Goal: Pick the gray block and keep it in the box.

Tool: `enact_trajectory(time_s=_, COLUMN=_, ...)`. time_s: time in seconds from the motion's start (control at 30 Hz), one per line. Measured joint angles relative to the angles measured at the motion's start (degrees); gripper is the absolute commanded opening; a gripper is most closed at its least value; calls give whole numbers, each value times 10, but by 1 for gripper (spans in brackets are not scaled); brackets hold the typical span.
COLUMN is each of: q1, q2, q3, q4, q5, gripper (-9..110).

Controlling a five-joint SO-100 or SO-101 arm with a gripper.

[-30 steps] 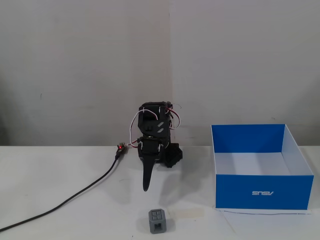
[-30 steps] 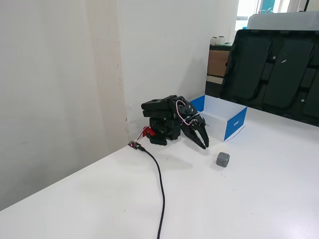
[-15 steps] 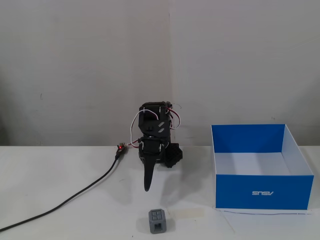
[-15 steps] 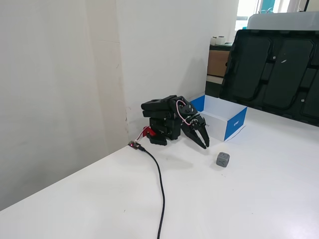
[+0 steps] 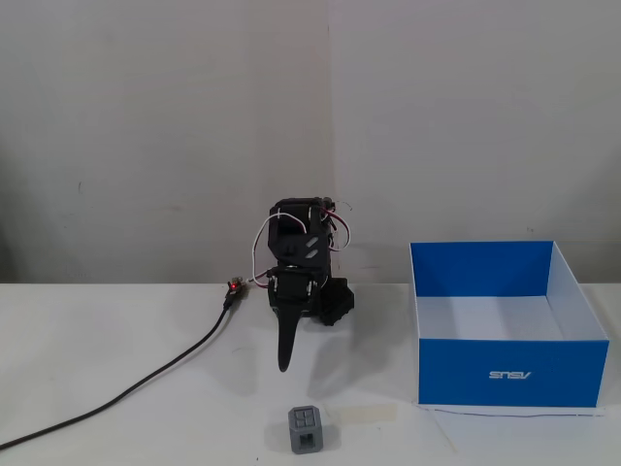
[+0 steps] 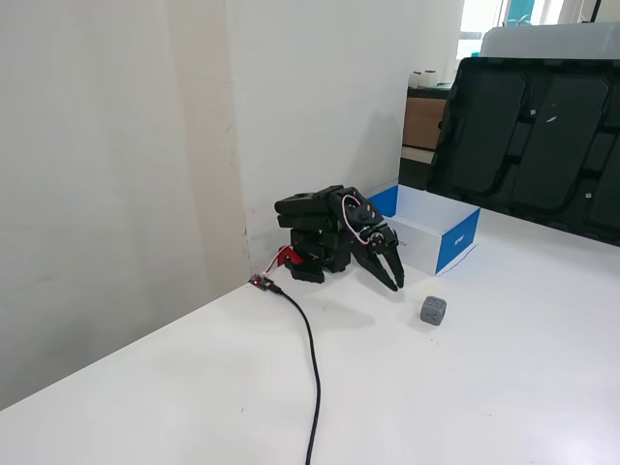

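The gray block (image 5: 305, 430) is a small cube with a four-pane recess on the face turned to the camera. It sits on the white table near the front edge, and also shows in the other fixed view (image 6: 433, 310). The box (image 5: 456, 374) has blue walls and a white inside, stands open-topped to the right of the block and looks empty; it also shows in the other fixed view (image 6: 457, 240). The black arm is folded low at the back. My gripper (image 5: 284, 365) (image 6: 397, 284) points down at the table, shut and empty, a short way behind the block.
A black cable (image 5: 146, 381) (image 6: 312, 368) runs from the arm's base across the table to the front left. A strip of pale tape (image 5: 364, 414) lies beside the block. Large black cases (image 6: 528, 126) stand behind the box. A wall is close behind the arm.
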Motion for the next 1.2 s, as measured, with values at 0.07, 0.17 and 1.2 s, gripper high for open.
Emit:
enact_trajectory(time_s=0.07, q1=-7, q2=0, q3=-1, q4=0, q5=7, gripper=0)
enact_trajectory(time_s=0.17, q1=-16, q2=-7, q3=-7, q4=-1, q5=19, gripper=0)
enact_trajectory(time_s=1.2, q1=-33, q2=-592, q3=-338, q4=-60, q5=54, gripper=5)
